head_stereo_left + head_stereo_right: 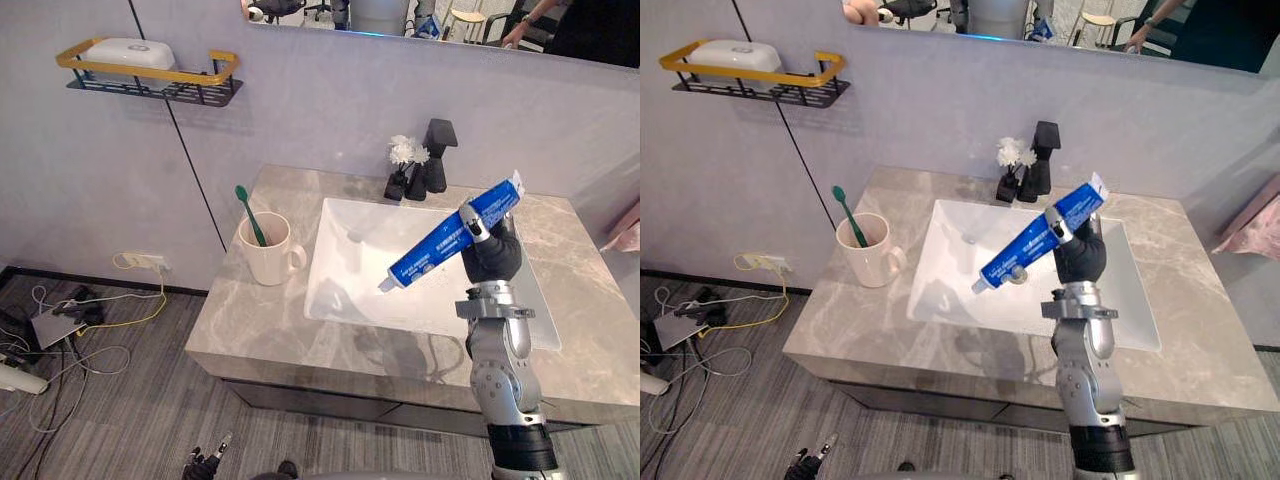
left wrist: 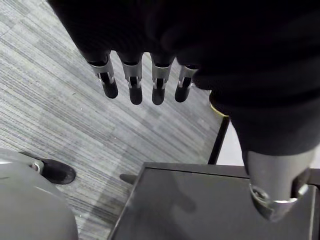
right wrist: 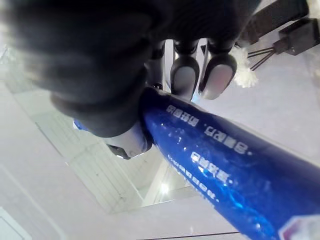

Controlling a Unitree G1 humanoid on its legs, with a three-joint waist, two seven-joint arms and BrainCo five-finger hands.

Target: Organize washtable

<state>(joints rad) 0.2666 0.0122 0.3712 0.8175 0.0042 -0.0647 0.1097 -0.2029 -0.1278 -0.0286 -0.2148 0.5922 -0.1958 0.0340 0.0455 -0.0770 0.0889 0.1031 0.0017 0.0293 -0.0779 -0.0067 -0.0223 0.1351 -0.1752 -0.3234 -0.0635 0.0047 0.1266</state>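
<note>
My right hand (image 1: 488,245) is raised over the white sink (image 1: 345,290) and is shut on a blue toothpaste tube (image 1: 455,233). The tube slants, its cap end pointing down toward the basin and its flat end up. In the right wrist view the fingers (image 3: 192,75) and thumb clamp the tube (image 3: 220,165). A cream mug (image 1: 266,250) with a green toothbrush (image 1: 250,214) stands on the marble counter (image 1: 250,320) left of the sink. My left hand (image 2: 145,80) hangs low over the grey floor with its fingers straight and holds nothing.
A black tap (image 1: 437,150) and a small black vase of white flowers (image 1: 402,165) stand behind the sink. A wall shelf with a yellow rail (image 1: 150,72) holds a white box. Cables and a power strip (image 1: 60,320) lie on the floor at the left.
</note>
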